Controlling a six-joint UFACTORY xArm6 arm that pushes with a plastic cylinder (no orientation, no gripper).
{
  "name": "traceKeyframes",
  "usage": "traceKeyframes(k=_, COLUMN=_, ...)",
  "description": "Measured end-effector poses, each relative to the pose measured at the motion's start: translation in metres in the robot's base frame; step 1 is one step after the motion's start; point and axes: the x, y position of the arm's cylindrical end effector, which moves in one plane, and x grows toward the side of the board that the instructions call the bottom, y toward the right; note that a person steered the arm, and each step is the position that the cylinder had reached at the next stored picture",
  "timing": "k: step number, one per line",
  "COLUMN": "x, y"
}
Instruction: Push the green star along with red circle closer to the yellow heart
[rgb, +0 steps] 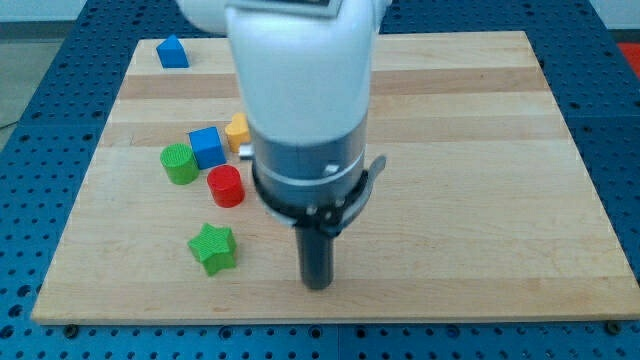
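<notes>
Blocks lay gathered in the left half of the wooden tabletop (480, 150), while the arm's white and grey body covered much of the middle. My tip (317, 284) rested low on the board near the bottom edge, to the right of the green star (213, 248) and apart from it, with bare wood between them. No hand was fitted to the arm, only the dark rod, so no opening or closing could be told. The green star sat closest to the bottom-left corner of all the blocks. Above it and slightly to the right stood the red circle (226, 186), a short cylinder, separate from the star. Left of the red circle and a little higher was a green cylinder (180, 163), and just beside that, touching or nearly touching, a blue cube (206, 147). A yellow block (238, 131) lay just right of the blue cube, its right part hidden behind the arm, so its shape could not be made out with certainty. Well apart from this cluster, near the top-left corner, sat another blue block (172, 52) with a peaked top.
</notes>
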Motion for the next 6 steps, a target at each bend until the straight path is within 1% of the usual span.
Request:
traceKeyframes(k=1, x=0.009, y=-0.08)
traceKeyframes(k=2, x=-0.034, y=-0.156)
traceKeyframes(k=3, x=-0.066, y=-0.18)
traceKeyframes(k=4, x=-0.029, y=-0.172)
traceKeyframes(k=5, x=0.001, y=-0.135)
traceKeyframes(k=6, x=-0.033, y=-0.098)
